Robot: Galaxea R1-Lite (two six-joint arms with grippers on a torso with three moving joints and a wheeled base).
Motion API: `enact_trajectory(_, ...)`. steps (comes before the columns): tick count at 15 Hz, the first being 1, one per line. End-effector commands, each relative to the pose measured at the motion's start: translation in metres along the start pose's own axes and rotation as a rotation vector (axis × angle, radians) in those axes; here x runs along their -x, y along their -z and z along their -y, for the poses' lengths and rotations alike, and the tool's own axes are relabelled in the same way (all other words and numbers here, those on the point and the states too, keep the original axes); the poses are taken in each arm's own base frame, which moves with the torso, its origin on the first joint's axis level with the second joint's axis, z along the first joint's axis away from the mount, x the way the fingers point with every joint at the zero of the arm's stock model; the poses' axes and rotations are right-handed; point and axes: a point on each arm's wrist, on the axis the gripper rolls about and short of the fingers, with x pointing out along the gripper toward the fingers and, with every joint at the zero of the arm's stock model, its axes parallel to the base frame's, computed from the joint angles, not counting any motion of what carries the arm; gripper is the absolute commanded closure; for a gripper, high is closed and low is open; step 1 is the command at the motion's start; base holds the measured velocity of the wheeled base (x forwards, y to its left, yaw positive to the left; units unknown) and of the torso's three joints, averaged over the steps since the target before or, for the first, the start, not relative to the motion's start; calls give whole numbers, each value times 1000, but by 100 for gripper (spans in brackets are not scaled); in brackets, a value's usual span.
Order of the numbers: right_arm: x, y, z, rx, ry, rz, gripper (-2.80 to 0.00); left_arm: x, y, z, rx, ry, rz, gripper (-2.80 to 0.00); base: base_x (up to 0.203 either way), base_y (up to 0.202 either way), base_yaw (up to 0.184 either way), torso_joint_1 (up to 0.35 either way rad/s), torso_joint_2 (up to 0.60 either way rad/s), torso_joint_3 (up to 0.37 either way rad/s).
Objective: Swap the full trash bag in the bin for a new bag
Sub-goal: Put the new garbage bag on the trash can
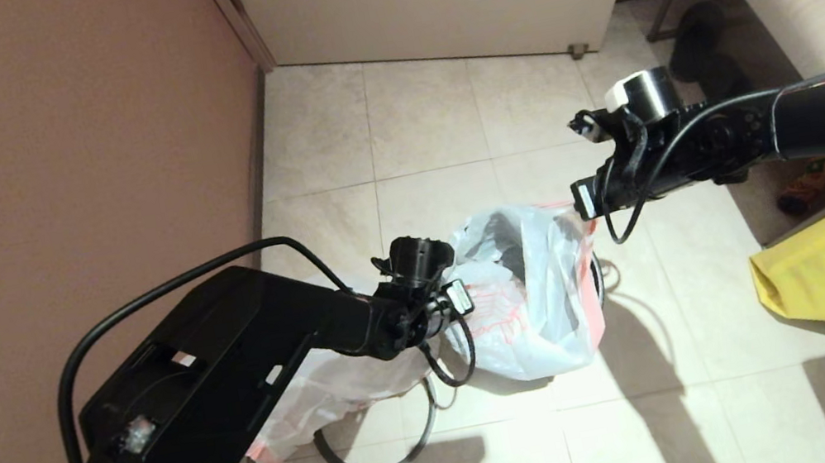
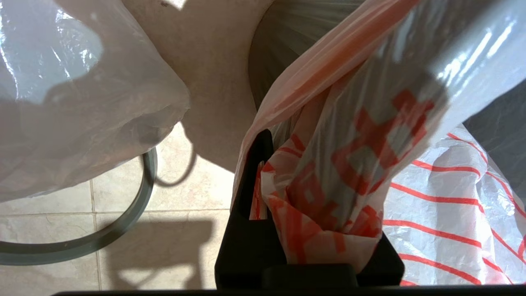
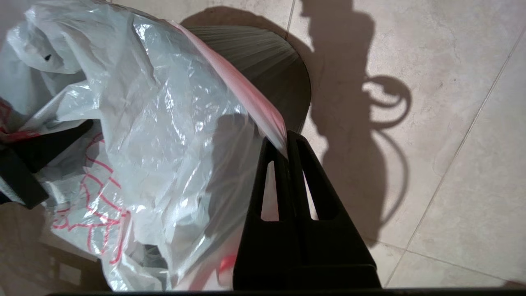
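Both arms hold the new bag (image 1: 531,287) spread over the bin (image 3: 263,53): left gripper (image 2: 312,230) clamps a bunched wad, right gripper (image 3: 283,144) pinches only hem. Risk: film tears or slips at right; full trash bag (image 1: 315,399) sits near-left

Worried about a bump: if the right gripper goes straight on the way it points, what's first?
Probably the bin: the right gripper, shut on the new bag hem, points toward its ribbed outer wall, though depth is unclear.
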Motion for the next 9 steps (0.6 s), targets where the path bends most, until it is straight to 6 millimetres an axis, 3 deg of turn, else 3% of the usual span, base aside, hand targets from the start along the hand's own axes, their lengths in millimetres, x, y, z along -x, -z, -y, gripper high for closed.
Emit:
enact_trajectory(1, 12, -7, 7, -20, -3, 25, 0, -1, 2, 1, 1, -1, -2, 0, 0, 0, 0, 0, 0, 0)
enact_trajectory(6, -7, 5, 21, -36, 13, -24, 0, 6, -5, 3, 9, 11, 9, 0, 0, 0, 0, 0, 0, 0)
enact_trajectory(9, 2, 9, 16, -38, 6, -49, 0, 6, -6, 3, 11, 11, 11, 0, 0, 0, 0, 0, 0, 0)
